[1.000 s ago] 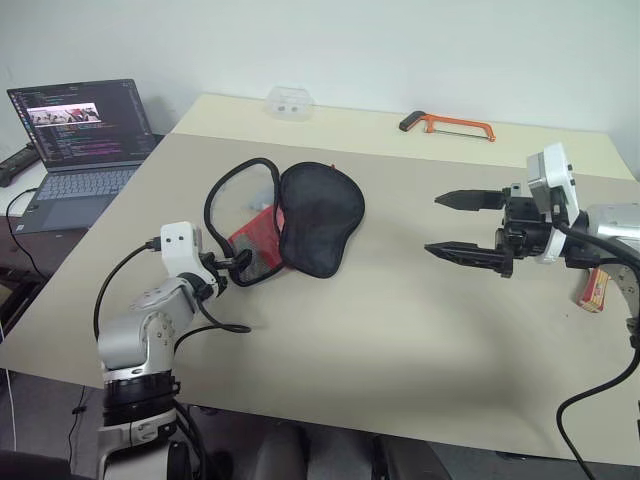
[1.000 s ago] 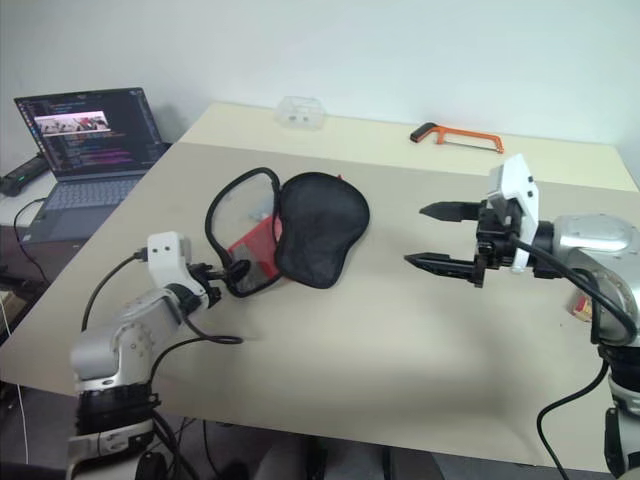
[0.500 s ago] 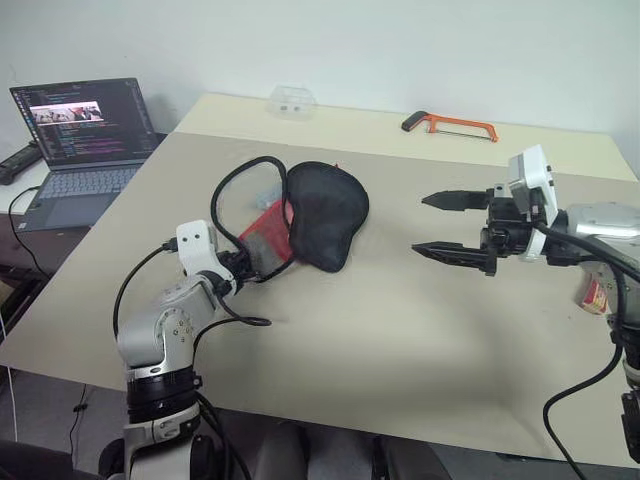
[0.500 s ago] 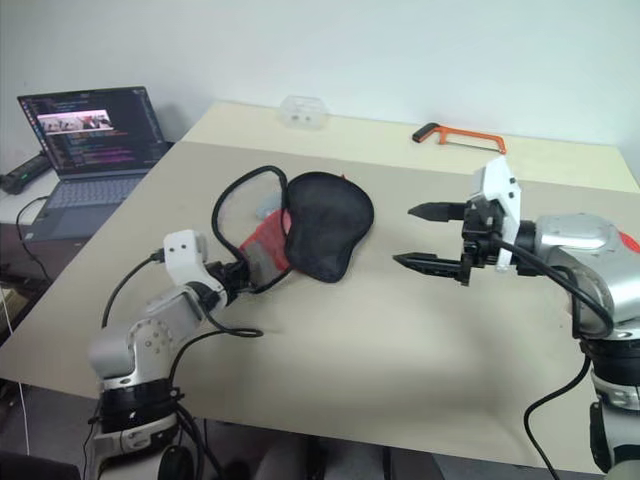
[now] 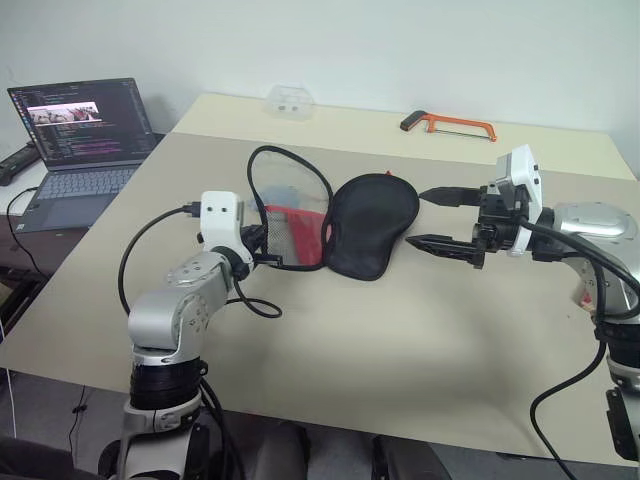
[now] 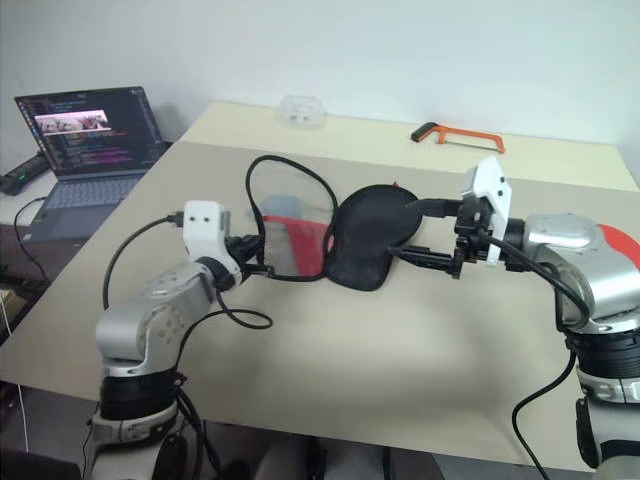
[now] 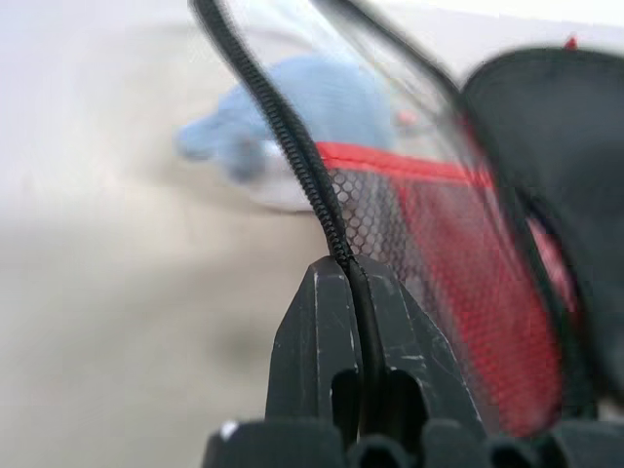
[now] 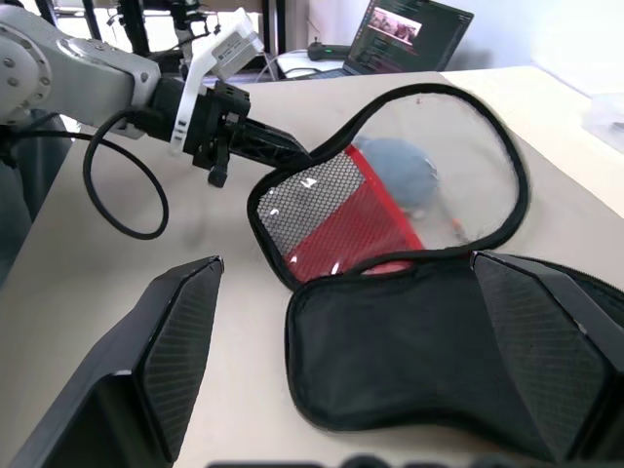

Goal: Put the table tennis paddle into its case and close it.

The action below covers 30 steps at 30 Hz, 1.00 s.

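We see a wide beige table [image 5: 400, 330] across the middle of the head view. Near its centre lies the case [image 5: 335, 225], a soft paddle-shaped zip pouch spread open: the black fabric half on the right, and on the left a half with red lining, black mesh and a clear window, raised off the table.

Our left gripper [image 5: 268, 246] reaches in from the lower left of the frame, forearm bent across the table, pointing roughly level toward the centre. Its two black fingers [image 7: 331, 341] are pressed together on the zip edge of the raised half of the case.

Our right gripper [image 5: 440, 218] comes in from the right of the frame, also about level, pointing left. Its fingers [image 8: 166, 341] stand wide apart, holding nothing, with the tips at the right edge of the black half.

In the right wrist view, a blue-grey soft object [image 8: 395, 171] shows through the clear window.

An orange hacksaw [image 5: 447, 124] lies at the top of the frame, and an open laptop [image 5: 75, 135] at the upper left.
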Tool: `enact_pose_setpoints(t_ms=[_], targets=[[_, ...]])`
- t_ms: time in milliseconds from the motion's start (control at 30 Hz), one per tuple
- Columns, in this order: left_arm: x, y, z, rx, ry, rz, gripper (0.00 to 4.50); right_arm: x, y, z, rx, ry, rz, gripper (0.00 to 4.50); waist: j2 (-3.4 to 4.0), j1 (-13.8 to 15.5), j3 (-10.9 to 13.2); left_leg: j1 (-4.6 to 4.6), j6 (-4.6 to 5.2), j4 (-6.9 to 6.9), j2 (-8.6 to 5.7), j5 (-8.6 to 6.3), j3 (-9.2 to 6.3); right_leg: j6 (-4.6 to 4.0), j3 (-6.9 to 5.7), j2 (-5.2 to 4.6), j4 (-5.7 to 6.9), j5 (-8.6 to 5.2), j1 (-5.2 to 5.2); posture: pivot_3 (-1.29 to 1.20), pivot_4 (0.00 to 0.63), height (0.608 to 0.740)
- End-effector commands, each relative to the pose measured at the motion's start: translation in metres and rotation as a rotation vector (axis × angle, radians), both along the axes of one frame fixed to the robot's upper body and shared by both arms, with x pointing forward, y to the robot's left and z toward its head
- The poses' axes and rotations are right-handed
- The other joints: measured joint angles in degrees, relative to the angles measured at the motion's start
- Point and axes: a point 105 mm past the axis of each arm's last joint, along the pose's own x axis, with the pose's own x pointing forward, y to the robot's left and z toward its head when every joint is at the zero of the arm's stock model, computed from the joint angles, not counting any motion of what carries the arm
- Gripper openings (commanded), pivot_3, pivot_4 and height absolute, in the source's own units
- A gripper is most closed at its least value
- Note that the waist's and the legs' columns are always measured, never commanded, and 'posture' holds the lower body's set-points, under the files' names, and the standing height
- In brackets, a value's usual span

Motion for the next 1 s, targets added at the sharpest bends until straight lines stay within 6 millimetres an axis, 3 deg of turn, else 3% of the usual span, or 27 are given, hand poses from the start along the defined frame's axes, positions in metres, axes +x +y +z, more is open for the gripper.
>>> enact_pose_setpoints(t_ms=[33,567,1000], targets=[[0.001,-0.012,0.02,0.084,-0.095,-0.022,0.04,-0.001,0.001,0.016,0.017,-0.07,0.005,4.5,0.0,0.0,0.0,0.0,0.0,0.0,0.0,0.0,0.01,0.0,0.0,0.0,0.0,0.0,0.0,0.0,0.15,0.74],[0.016,-0.086,0.019,-0.005,-0.139,-0.083,0.04,0.004,0.003,0.022,0.029,-0.102,-0.008,4.5,0.0,0.1,0.0,-0.03,0.0,0.0,-0.02,0.0,0.01,0.0,0.03,0.0,-0.03,0.0,0.0,0.0,0.15,0.74],[0.032,-0.124,-0.003,-0.14,-0.048,-0.179,0.04,0.007,0.002,0.024,0.032,-0.118,-0.023,4.5,0.0,0.2,0.0,-0.03,0.0,0.0,-0.07,0.0,0.02,0.0,0.0,0.0,-0.04,0.0,0.01,0.0,0.15,0.74]])
